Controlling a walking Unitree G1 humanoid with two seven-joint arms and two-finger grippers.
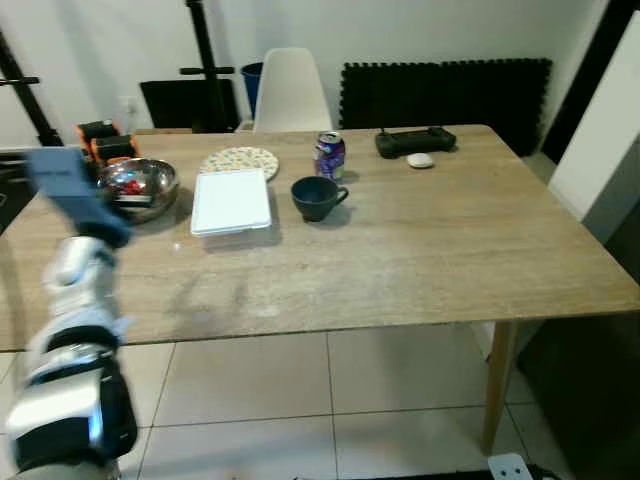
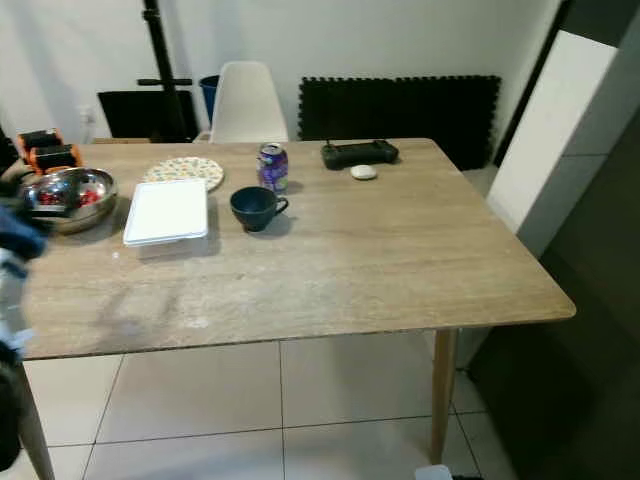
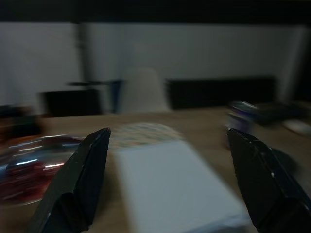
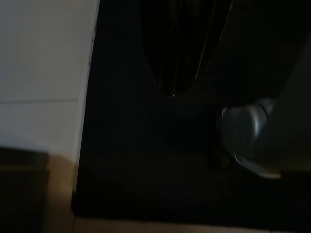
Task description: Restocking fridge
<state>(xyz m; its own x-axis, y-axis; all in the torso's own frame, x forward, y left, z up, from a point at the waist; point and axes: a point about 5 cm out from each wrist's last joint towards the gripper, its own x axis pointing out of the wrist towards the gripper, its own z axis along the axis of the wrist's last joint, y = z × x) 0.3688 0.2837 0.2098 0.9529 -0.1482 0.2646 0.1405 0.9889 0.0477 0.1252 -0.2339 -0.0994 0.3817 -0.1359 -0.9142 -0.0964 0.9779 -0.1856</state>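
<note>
- Left eye view: the worktop (image 1: 420, 250) carries the goods awaiting the fridge, grouped toward its far left part: a steel bowl (image 1: 137, 187) of red food, a white lidded box (image 1: 231, 201) just beside it, a patterned plate (image 1: 240, 160) behind the box, a dark cup (image 1: 317, 196) and a drink can (image 1: 330, 155) to the right of the box. The left arm (image 1: 75, 330) is raised at the near left edge, blurred, probably because it is in motion toward this group. A black controller (image 1: 415, 140) and a small white object (image 1: 420, 160) lie close together, at the far edge.
- Right eye view: the same layout; a white chair (image 2: 245, 103) stands behind the worktop, and a tall white panel (image 2: 550, 130) rises at the right, possibly the fridge, though this cannot be confirmed.
- Left wrist view: the left gripper (image 3: 172, 182) has its fingers (image 3: 85, 179) set wide apart, framing the white box between them, near but not touching; the spread suits a grasp of the box, judged the next item to move.
- Right wrist view: very dark; the right gripper (image 4: 177, 92) hangs idle over shaded floor, and whether its fingers are parted cannot be told.
</note>
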